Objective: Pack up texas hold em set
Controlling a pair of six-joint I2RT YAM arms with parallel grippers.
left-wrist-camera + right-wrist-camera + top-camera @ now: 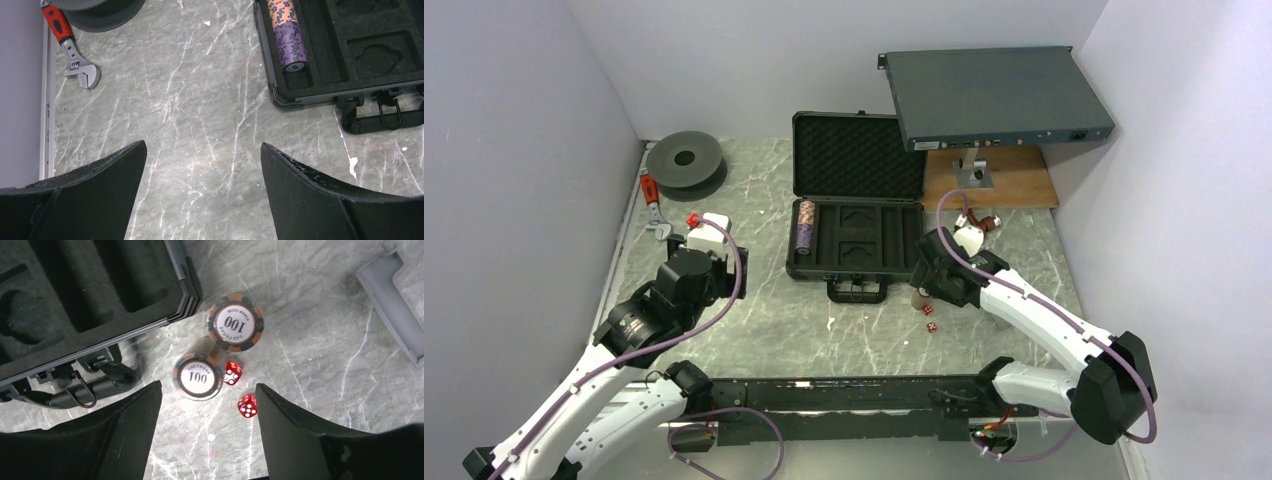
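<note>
Left claw: jaws wide apart, holding nothing, over bare marbled bench, left of the case and well clear of it.

Right claw: jaws apart, pointing down at the case's front right corner. Fingers flank the near brown chip stack on either side; a gap shows on both sides, so no contact and nothing gripped.

Near brown chip stack stands upright on the bench, top chip marked 100. Second brown chip stack stands upright just behind it, close to the case corner, also marked 100. One red die sits just beside the near stack on its right; second red die lies a little nearer the claw, apart from both stacks.

Black briefcase lies open mid-bench, handle toward the arms. Slotted tray mostly unfilled. Row of purple and orange chips lies on its side in the leftmost slot. Egg-crate foam lid stands raised at the far side.

Far left: adjustable wrench with a red handle, flat on the bench near the wall; dark round spool beyond it.

Far right: grey rack box, tilted, raised over a wooden board.
</note>
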